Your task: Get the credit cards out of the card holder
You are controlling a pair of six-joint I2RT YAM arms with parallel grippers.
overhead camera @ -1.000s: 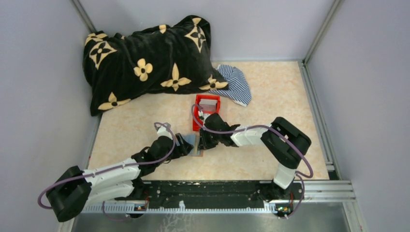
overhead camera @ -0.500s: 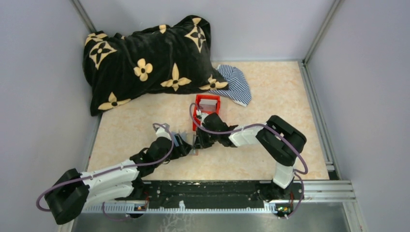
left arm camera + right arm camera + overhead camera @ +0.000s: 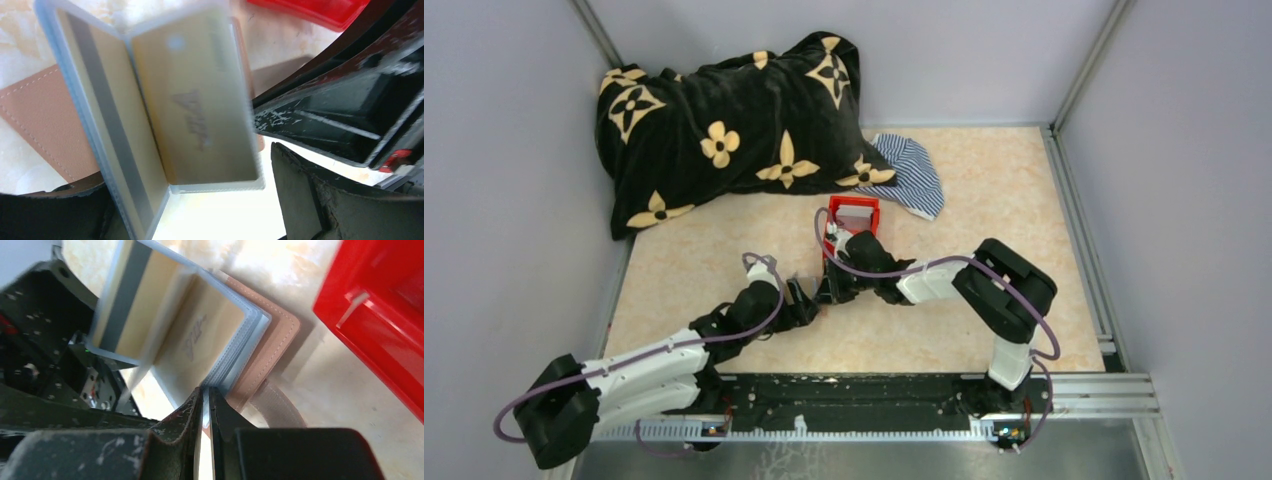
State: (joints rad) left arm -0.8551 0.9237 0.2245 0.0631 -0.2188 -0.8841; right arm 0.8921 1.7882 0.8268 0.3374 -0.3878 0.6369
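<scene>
1. The left gripper [image 3: 807, 297] stands wide open. One finger [image 3: 320, 200] is clear of the clear plastic sleeves [image 3: 85, 100]. The other finger, at 8 o'clock in the left wrist view, lies against the brown cover.
2. The right gripper [image 3: 206, 392] has its jaws almost together, with only a thin slit between them. Their tips sit at the 6 o'clock edge of the sleeves. I cannot tell whether a sleeve is pinched.
3. The card holder [image 3: 272, 347] lies open on the table [image 3: 984, 220], wedged between the two grippers. It is at 3 o'clock of the left gripper in the top view.
4. The credit cards [image 3: 195, 110], tan with a grey stripe, are still inside the fanned sleeves.
5. The red bin [image 3: 380, 325] is just beside the card holder, at 1 o'clock of it in the top view.
6. Since a second ago, the right gripper and the card holder have shifted slightly toward 10 o'clock. The card holder is now mostly hidden in the top view.
</scene>
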